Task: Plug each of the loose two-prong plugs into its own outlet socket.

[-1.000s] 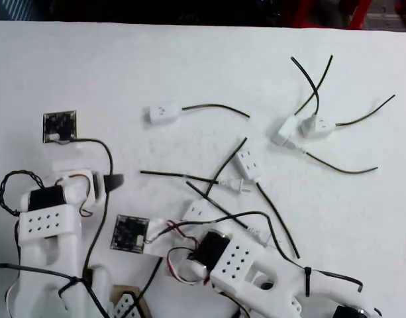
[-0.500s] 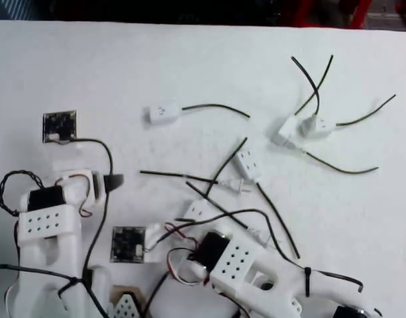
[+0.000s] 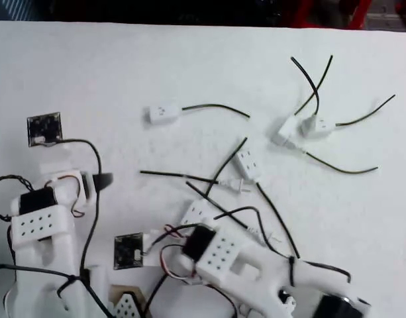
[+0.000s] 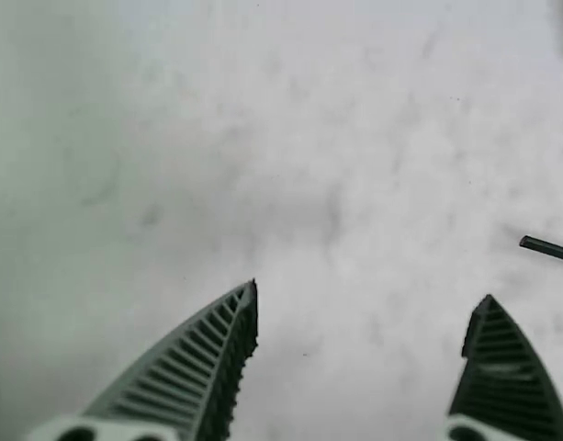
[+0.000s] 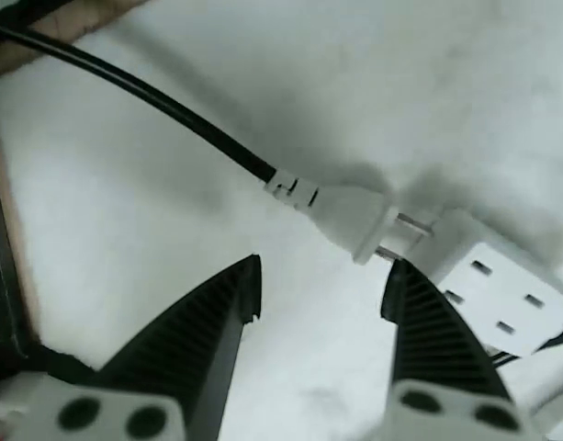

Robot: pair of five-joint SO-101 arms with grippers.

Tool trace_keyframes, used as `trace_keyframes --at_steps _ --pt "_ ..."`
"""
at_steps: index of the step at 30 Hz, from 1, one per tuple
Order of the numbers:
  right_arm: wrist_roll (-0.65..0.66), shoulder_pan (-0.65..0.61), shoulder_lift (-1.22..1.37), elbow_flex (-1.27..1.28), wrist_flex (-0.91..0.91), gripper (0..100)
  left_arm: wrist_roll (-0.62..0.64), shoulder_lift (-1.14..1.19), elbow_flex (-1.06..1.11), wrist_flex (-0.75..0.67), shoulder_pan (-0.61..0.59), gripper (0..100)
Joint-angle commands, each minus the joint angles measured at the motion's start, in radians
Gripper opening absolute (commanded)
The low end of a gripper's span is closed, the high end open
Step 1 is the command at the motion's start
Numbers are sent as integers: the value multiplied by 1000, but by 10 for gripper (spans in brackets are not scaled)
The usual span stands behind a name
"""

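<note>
Both of my arms have slid toward the left of the high view since a second ago. My left arm (image 3: 42, 225) sits by the near left corner of the bench (image 3: 110, 59). My right arm (image 3: 222, 255) is near the middle, at the near edge.

Right in front of my right pincer (image 5: 326, 265) lies a white plug (image 5: 347, 216) on a black cord (image 5: 152, 96). The plug lies flat on the bench, just past the tips of my two fingers and in line with the gap between them. Its two prongs (image 5: 408, 227) point at a white socket block (image 5: 488, 285) and reach its edge. I cannot tell if they are pushed in. My right pincer is wide open and holds nothing. One finger tip is just beside the prongs.

My left pincer (image 4: 370, 292) is wide open too and holds nothing. It hangs over bare bench. A cord end (image 4: 546, 247) pokes in near one finger and does not touch it.

Far off on the bench, a joined plug and socket (image 3: 302, 127) sit together. A lone socket (image 3: 164, 113) lies by itself with its cord.
</note>
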Motion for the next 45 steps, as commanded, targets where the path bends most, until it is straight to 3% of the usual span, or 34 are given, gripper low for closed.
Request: trace_keyframes --at_steps 1,20,26,28,38,45 --pt "11 -8 101 -89 7 211 2 -24 -26 -18 -10 347" --pt "12 -10 360 -170 -85 205 -2 -24 -21 -17 -5 347" --pt "12 -4 377 -170 -79 17 -2 -24 -21 -14 -5 347" --pt "12 -1 377 -169 -62 27 -3 -24 -21 -14 -5 347" --pt "11 196 375 -170 -27 17 -3 -24 -20 -14 -4 347" --pt "12 246 374 -170 91 17 -3 -24 -20 -17 -4 347"
